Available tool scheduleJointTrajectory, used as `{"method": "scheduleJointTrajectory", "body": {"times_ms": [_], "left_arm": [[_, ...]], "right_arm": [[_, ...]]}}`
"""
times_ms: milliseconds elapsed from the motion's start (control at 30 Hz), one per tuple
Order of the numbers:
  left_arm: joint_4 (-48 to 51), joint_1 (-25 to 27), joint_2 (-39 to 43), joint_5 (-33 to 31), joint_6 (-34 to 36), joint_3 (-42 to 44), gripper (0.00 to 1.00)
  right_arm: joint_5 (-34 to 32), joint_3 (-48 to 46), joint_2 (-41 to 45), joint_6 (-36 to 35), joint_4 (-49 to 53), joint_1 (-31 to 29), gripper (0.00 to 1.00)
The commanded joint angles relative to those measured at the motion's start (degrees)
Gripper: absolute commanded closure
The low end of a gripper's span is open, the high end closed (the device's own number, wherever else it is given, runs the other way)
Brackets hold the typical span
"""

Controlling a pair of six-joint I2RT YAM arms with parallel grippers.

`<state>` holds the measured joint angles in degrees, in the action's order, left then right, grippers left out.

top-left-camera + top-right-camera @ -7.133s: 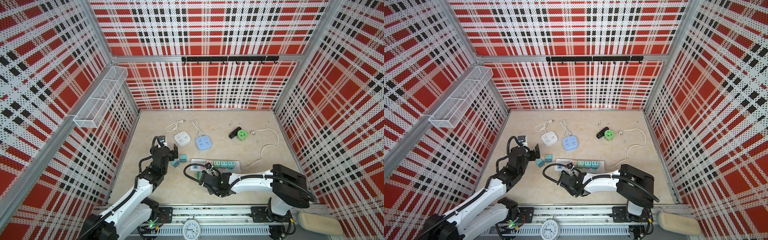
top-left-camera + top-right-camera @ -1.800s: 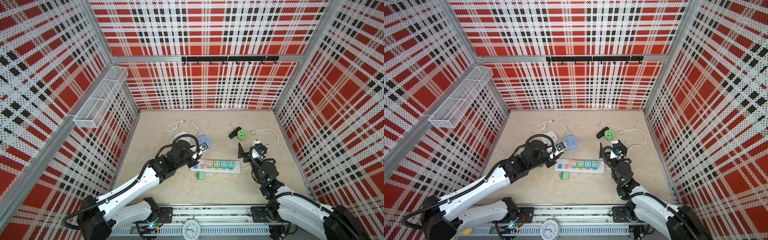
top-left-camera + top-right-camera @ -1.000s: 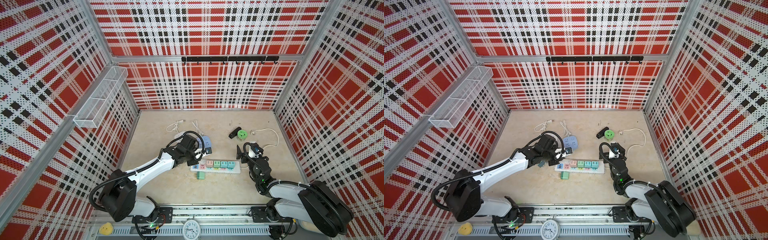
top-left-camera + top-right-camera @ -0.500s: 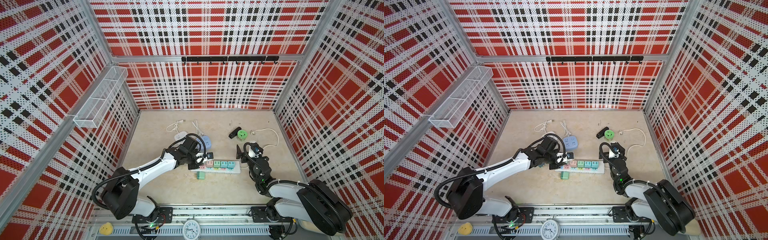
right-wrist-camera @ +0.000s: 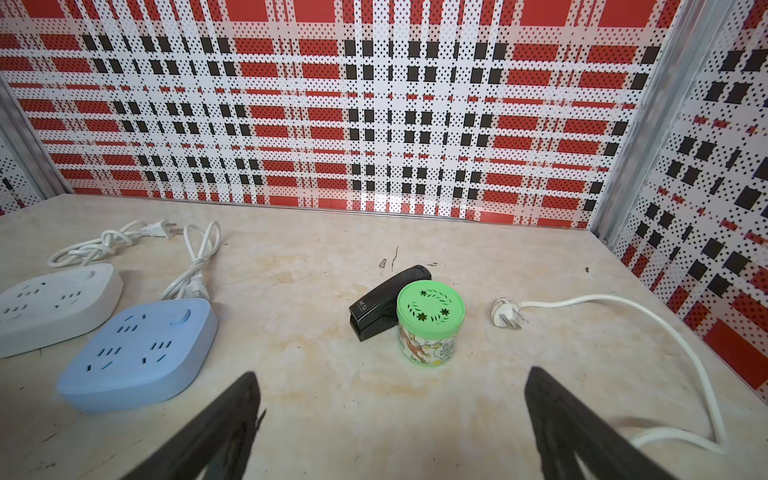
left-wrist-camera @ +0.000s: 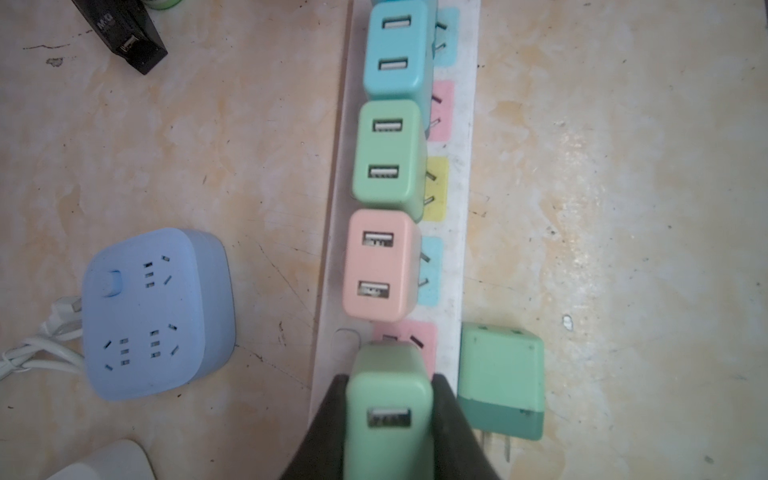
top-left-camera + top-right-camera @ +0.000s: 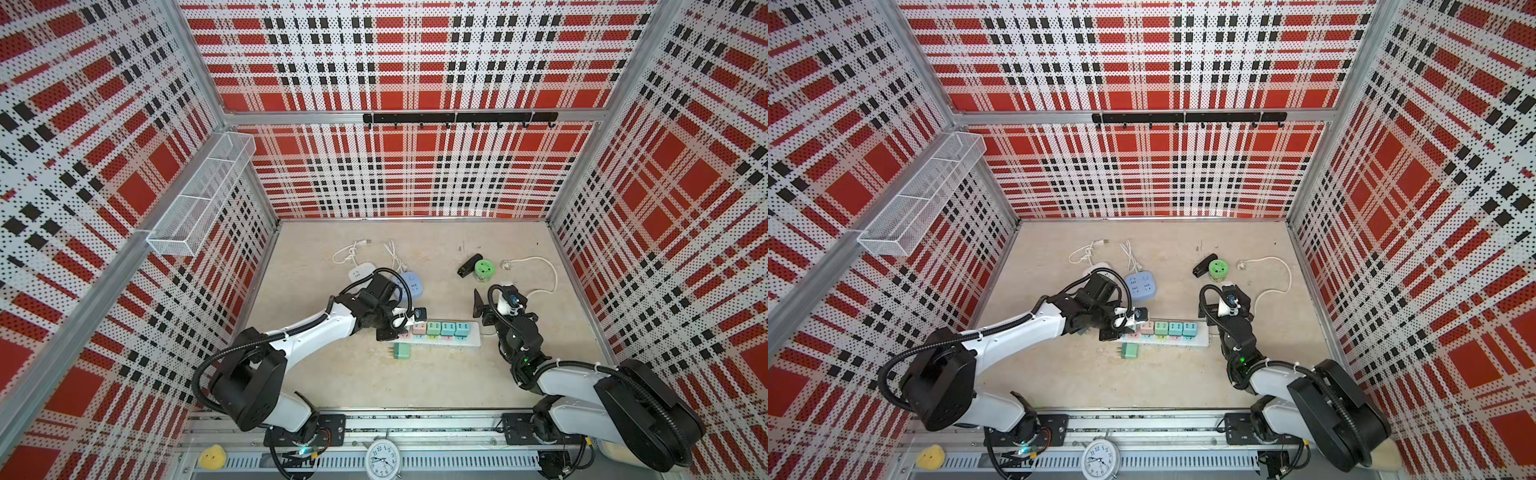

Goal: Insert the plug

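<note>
I find my left gripper clamped on the green plug over the pink end socket of the power strip; my right gripper stands wide open, empty.

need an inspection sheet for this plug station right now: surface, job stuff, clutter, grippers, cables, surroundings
surface: beige marbled tabletop, stained and scuffed
job's things: white power strip carries four USB chargers; mint green charger held at the pink end socket, seating unclear; spare green charger lies beside the strip
clutter: blue socket hub, white socket hub, black stapler, green-lidded tub
grippers: left gripper shut on the mint green charger; right gripper open, empty
cables: long white cord loose; bundled white cords behind the hubs
surroundings: red plaid perforated walls, wire mesh basket, black hook rail
</note>
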<state>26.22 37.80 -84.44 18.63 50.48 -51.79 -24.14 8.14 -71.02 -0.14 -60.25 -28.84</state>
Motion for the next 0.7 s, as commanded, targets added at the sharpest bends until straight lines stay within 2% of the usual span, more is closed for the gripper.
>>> {"method": "scheduleJointTrajectory", "body": {"times_ms": [0, 667], "left_arm": [[0.3, -0.3, -0.5, 2.6, 2.4, -0.2, 1.00], [0.2, -1.2, -4.2, 4.1, 5.2, -2.1, 1.00]], "right_arm": [[-0.8, 0.5, 0.4, 0.7, -2.3, 0.3, 0.00], [-0.5, 0.4, 0.7, 1.3, -2.0, 0.7, 0.00]]}}
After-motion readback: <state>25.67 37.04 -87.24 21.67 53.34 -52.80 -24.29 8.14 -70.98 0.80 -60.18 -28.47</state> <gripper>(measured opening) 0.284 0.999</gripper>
